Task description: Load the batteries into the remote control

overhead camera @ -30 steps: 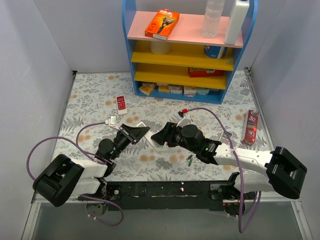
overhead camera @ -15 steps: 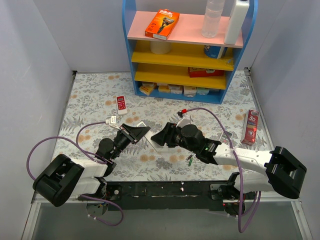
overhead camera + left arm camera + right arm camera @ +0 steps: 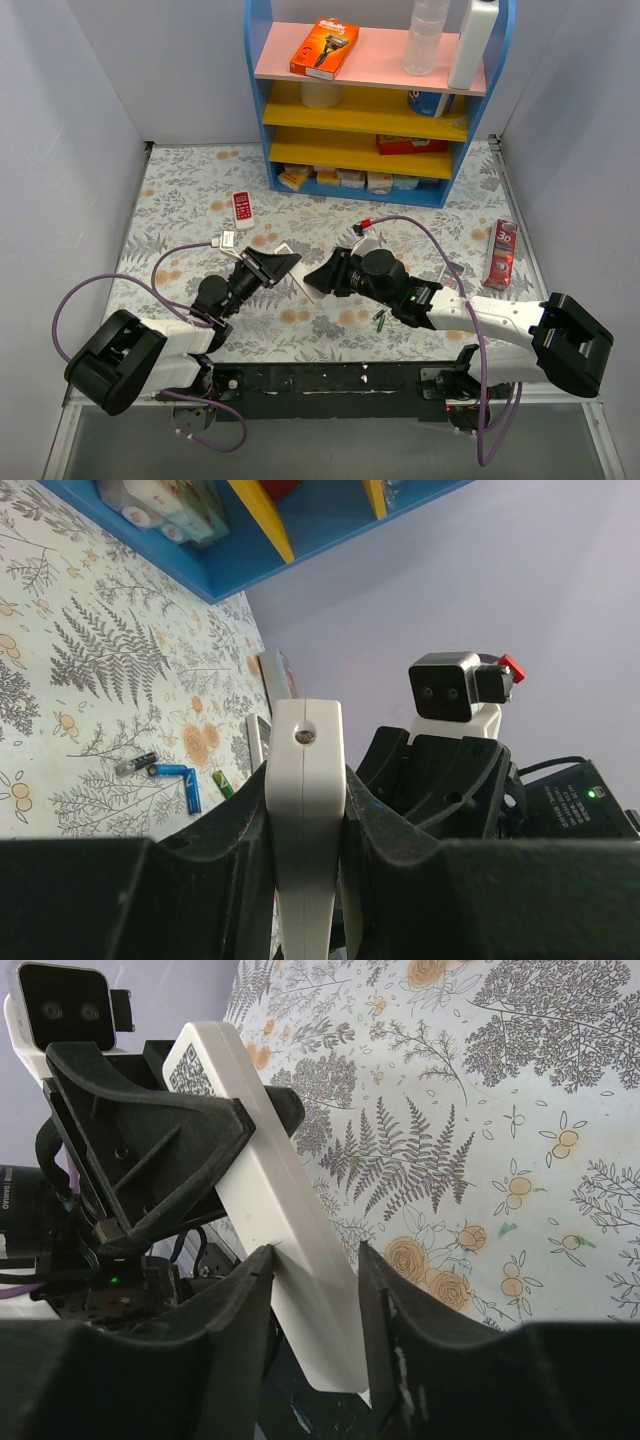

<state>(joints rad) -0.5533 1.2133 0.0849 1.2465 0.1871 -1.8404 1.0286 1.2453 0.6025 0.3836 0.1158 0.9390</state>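
Edgewise, remote control [image 3: 262,1150] clamped in left pincer [image 3: 305,772], right pincer [image 3: 315,1252] still closing

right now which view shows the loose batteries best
Left wrist: the batteries lie spread on the table beyond the remote, colours distinct. Top external shows them as tiny specks. Right wrist shows none.

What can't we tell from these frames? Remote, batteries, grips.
Remote battery bay: open or covered unknown; claws hide it in the top view, wrist views show only an edge and a QR-labelled side.
Batteries: count unsure; tiny in the top view, left claw may hide more in the left wrist view.
Right claw: gripping or just bracketing the remote; pad contact unclear in the right wrist view.
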